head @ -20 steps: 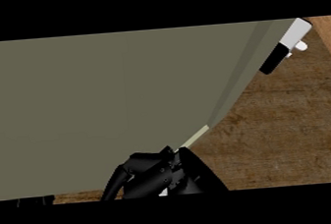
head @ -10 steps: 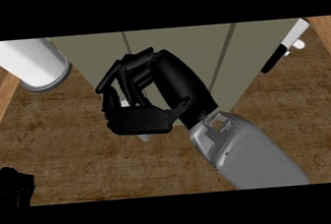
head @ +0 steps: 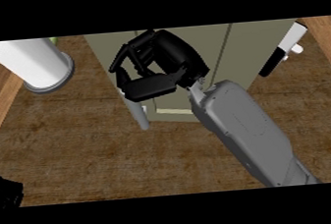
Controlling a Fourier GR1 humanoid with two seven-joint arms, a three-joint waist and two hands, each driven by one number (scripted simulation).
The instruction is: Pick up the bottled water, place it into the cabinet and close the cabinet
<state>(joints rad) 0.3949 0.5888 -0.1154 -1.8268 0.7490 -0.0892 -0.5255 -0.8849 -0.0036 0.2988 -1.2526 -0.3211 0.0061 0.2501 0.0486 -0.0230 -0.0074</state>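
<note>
Since half a second ago the right hand [head: 157, 68] has gone further up against the cabinet [head: 253, 33]; the door [head: 214, 37], which filled the view a second back, now lies nearly flat; fingers curled in, nothing seen between them; a grey bar [head: 139, 113] juts just below the thumb. No bottle surely seen; a white cylinder [head: 37, 62] stands on the desk [head: 92, 159] beside the cabinet, cannot tell if that's it. Step, as I read it: closing the door; next, press it fully home. Left hand [head: 2, 192] at lower-left edge, state unreadable.
</note>
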